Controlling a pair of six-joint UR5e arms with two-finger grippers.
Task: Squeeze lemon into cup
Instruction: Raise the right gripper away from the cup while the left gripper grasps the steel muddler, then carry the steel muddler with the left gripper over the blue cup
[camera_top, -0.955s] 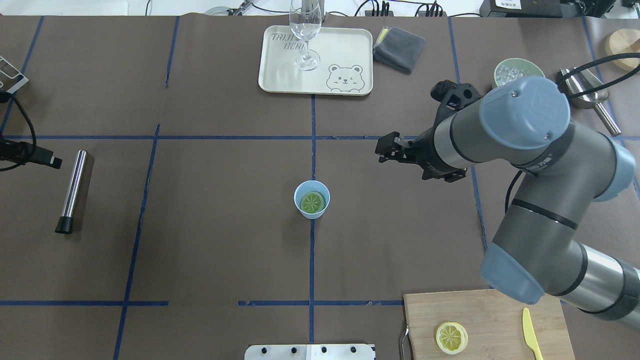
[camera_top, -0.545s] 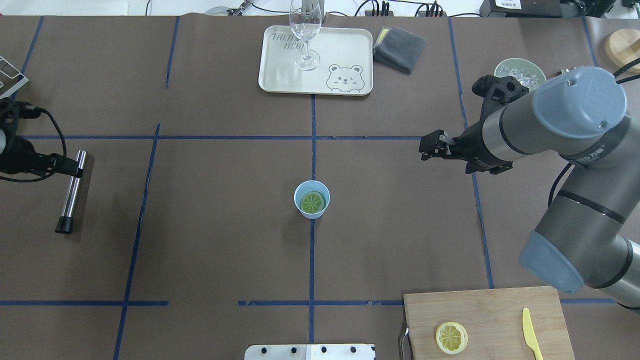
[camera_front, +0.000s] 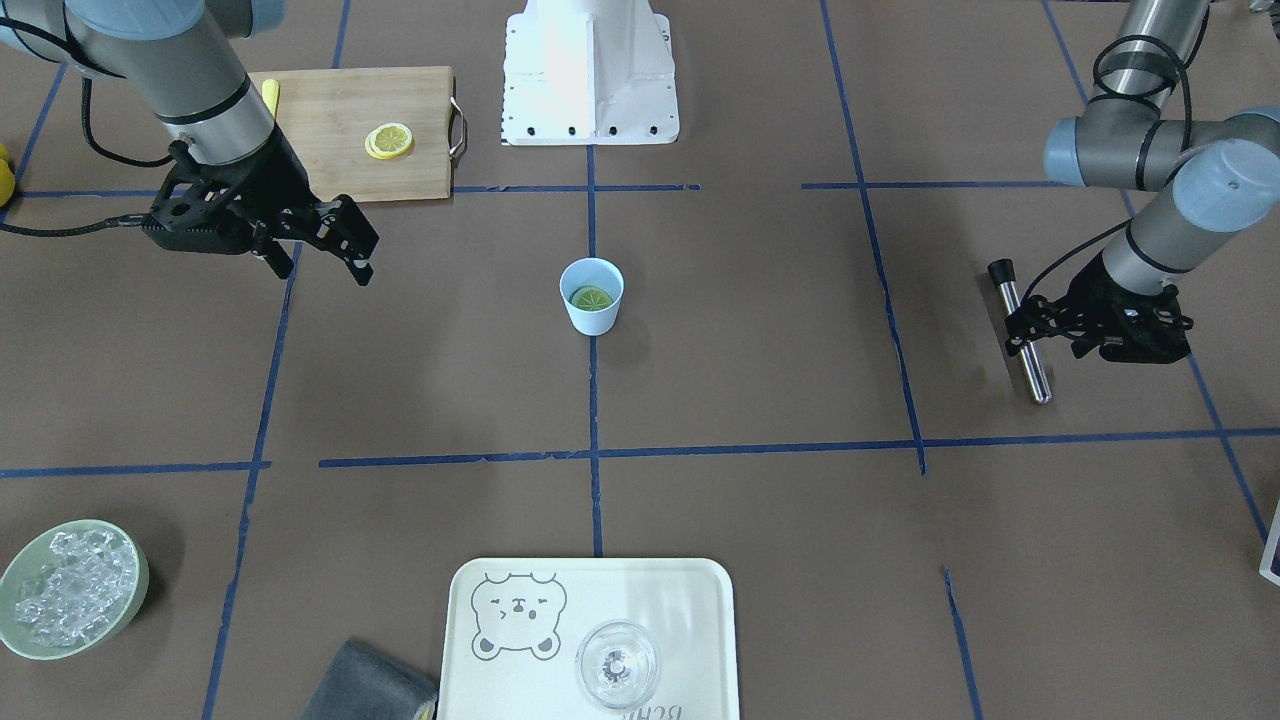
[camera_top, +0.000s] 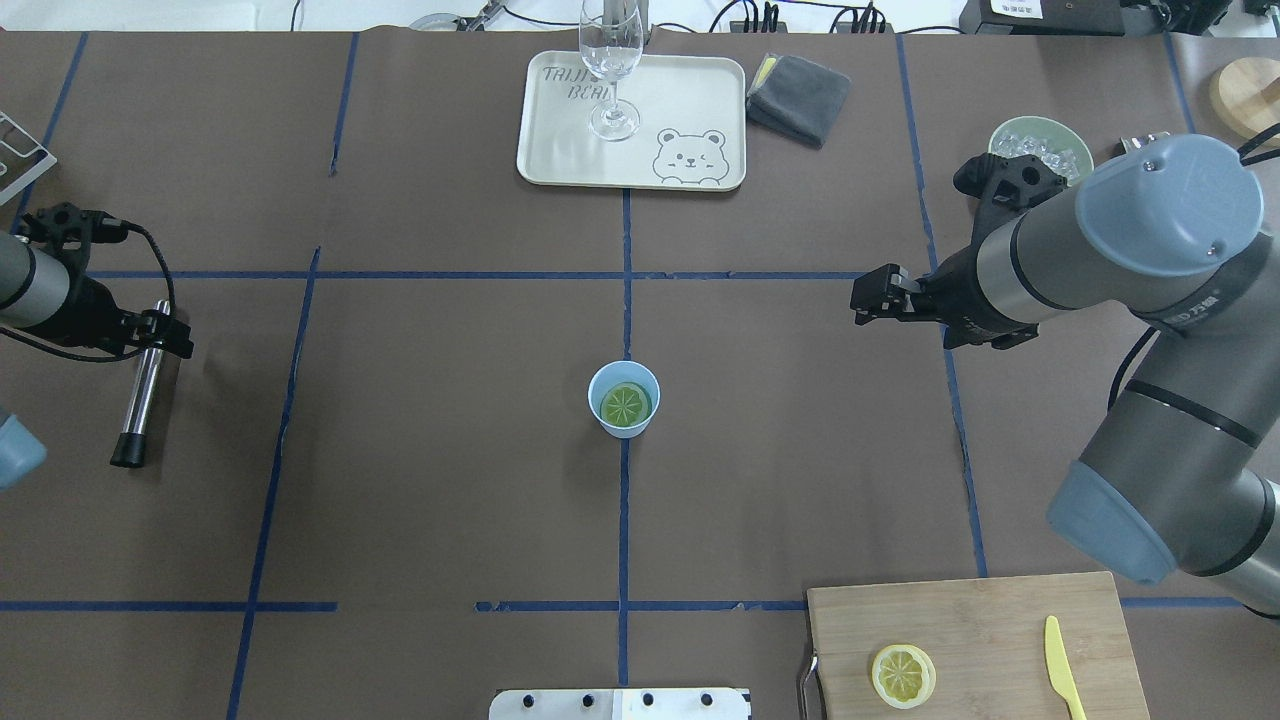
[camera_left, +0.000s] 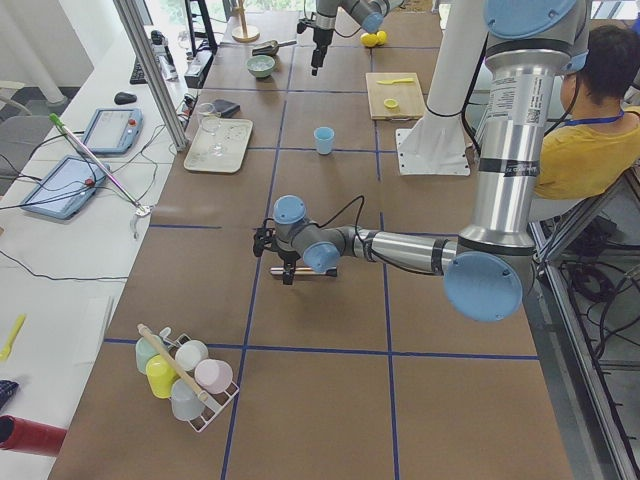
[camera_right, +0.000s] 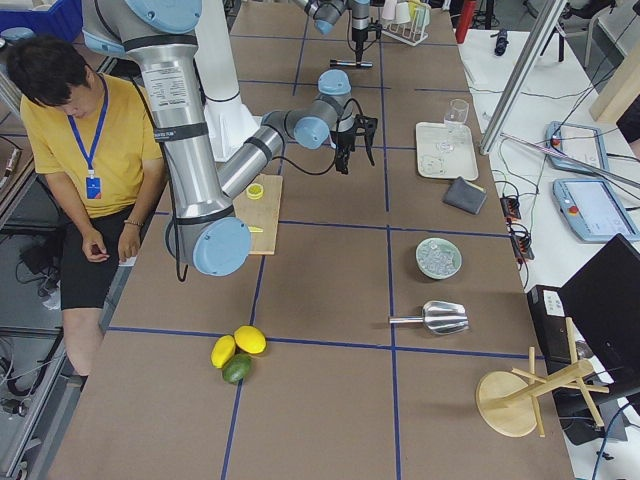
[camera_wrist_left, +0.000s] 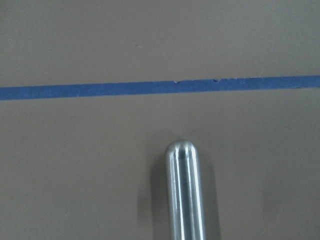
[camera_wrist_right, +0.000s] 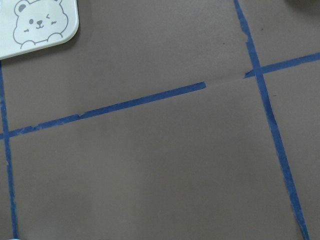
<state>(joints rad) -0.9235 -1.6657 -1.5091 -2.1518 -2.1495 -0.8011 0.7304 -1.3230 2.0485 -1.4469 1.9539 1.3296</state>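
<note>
The light-blue cup (camera_top: 623, 400) (camera_front: 591, 296) stands at the table's centre on the blue tape line. A lemon slice (camera_top: 626, 404) (camera_front: 591, 297) lies flat inside it. A second lemon slice (camera_top: 903, 675) (camera_front: 389, 141) rests on the bamboo cutting board (camera_top: 1000, 620). My right gripper (camera_top: 864, 300) (camera_front: 358, 252) hangs open and empty well to the right of the cup and above the table. Far to the cup's left, my left gripper (camera_top: 165, 336) (camera_front: 1018, 332) hovers open over the upper end of a steel rod (camera_top: 142, 395) (camera_wrist_left: 185, 190).
A cream bear tray (camera_top: 690, 100) with a wine glass (camera_top: 611, 70) sits at the far edge, a grey cloth (camera_top: 798, 97) beside it. A bowl of ice (camera_top: 1040, 140) and a yellow knife (camera_top: 1062, 665) are on the right. A person (camera_right: 85, 150) sits beside the robot base.
My right gripper has drawn back to the right, away from the cup. My left arm has come in from the left edge and now hangs over the steel rod.
</note>
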